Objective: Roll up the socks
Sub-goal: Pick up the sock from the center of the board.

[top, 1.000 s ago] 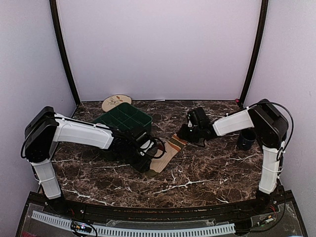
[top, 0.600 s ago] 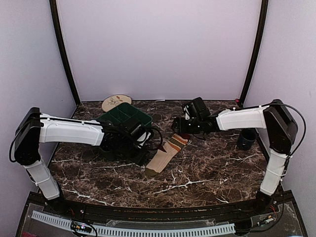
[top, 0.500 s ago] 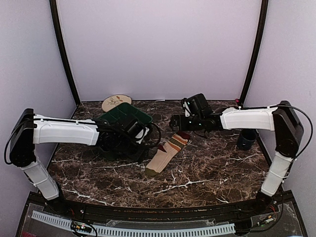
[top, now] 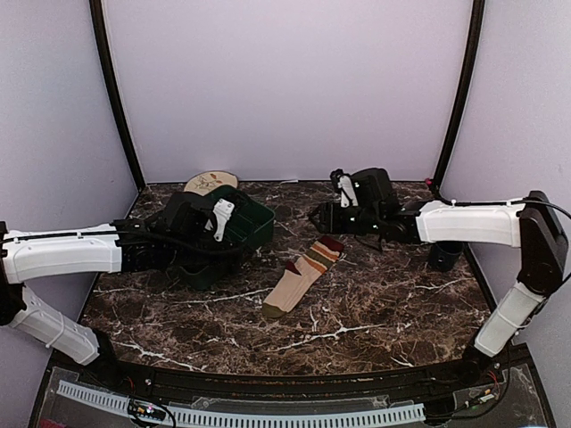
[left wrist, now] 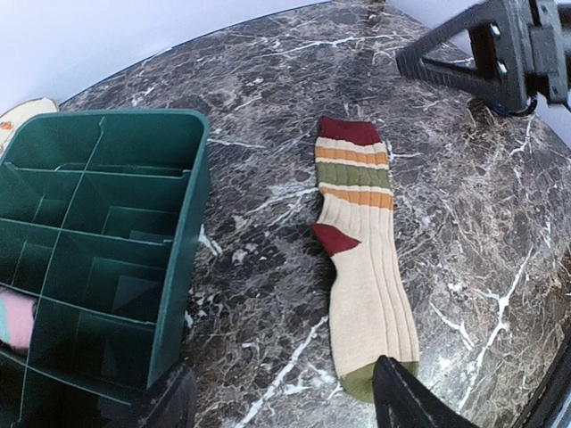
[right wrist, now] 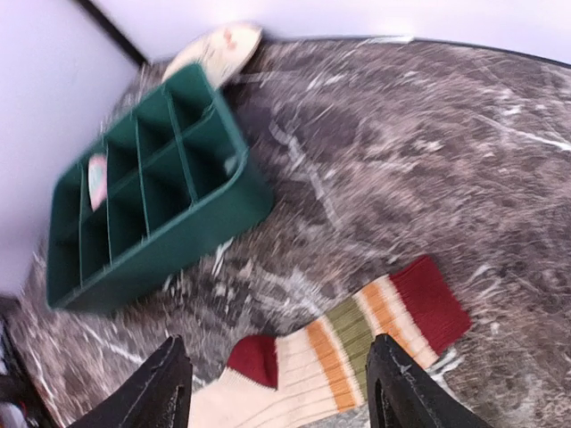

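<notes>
The tan sock [top: 302, 275] lies flat and stretched out on the marble, dark red cuff at the back, green toe toward me, with nothing touching it. It also shows in the wrist views as the tan sock [left wrist: 366, 276] and the tan sock [right wrist: 357, 348]. A bit of the pink sock [left wrist: 12, 317] sits in a compartment of the green bin [left wrist: 178, 232]. My left gripper [left wrist: 285, 406] hovers open and empty over the bin's near edge, left of the tan sock. My right gripper [right wrist: 281, 388] is open and empty, held above and behind the cuff.
The green divided bin [top: 254, 234] stands at the left, partly under my left arm. Behind it the round beige plate [top: 210, 183] leans near the back wall. A dark cup [top: 443, 252] stands at the right, below my right arm.
Both grippers have left the sock. The left one pulled back left from the toe to over the bin. The right one lifted off the cuff toward the back. The sock now lies straight.
</notes>
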